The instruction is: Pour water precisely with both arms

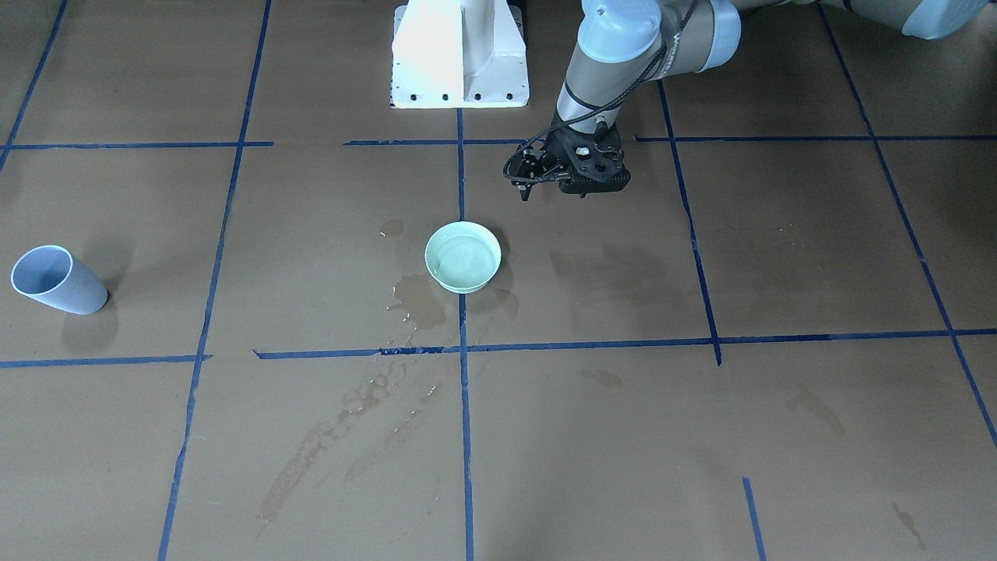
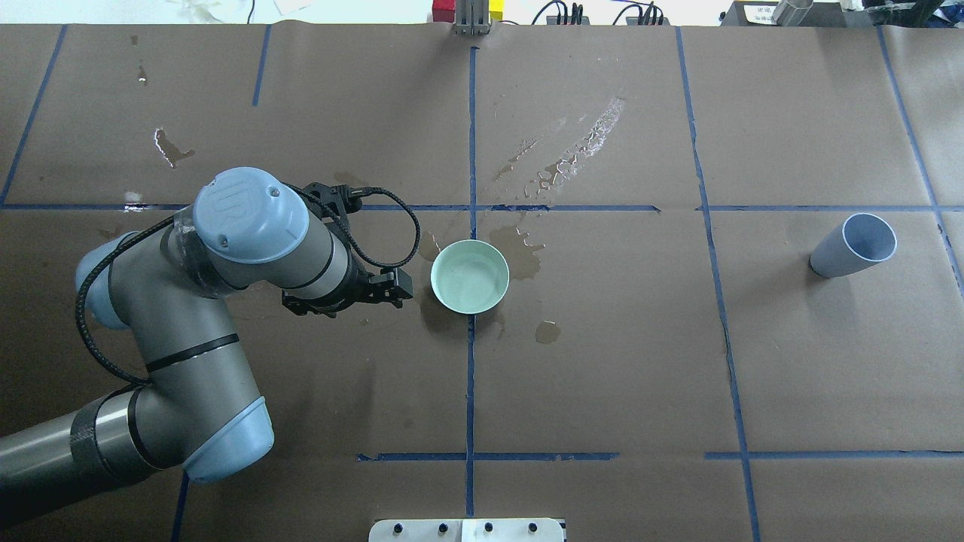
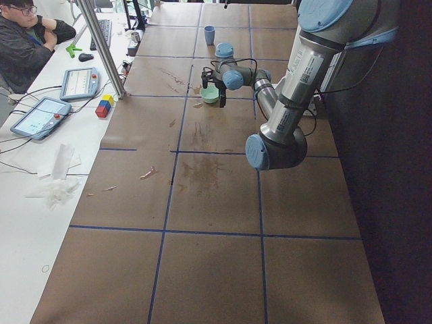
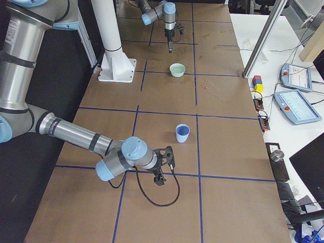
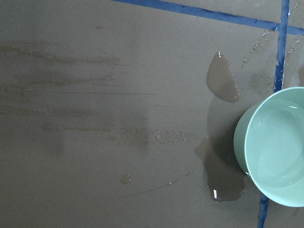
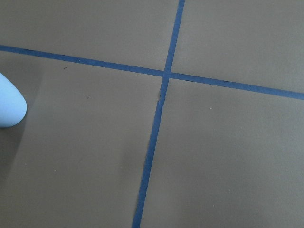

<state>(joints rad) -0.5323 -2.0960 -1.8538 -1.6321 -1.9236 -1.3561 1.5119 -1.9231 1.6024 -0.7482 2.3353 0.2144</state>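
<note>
A mint-green bowl (image 1: 463, 257) (image 2: 470, 276) stands at the table's middle. It holds a little clear water (image 5: 280, 147) with a faint gloss. My left gripper (image 1: 524, 191) (image 2: 405, 287) hangs just beside the bowl on the robot's left, above the paper. Its fingers are open and hold nothing. A pale blue cup (image 1: 54, 280) (image 2: 855, 245) (image 4: 182, 133) stands upright far to the robot's right, and its edge shows in the right wrist view (image 6: 9, 107). My right gripper (image 4: 161, 177) shows only in the exterior right view, low over the table past the cup, and it is open.
Wet patches (image 1: 417, 300) and spilled drops lie around the bowl and in a streak beyond it (image 2: 572, 150). The white pedestal (image 1: 459, 54) stands behind the bowl. Blue tape lines cross the brown paper. A seated operator (image 3: 27, 40) and tablets are at a side bench.
</note>
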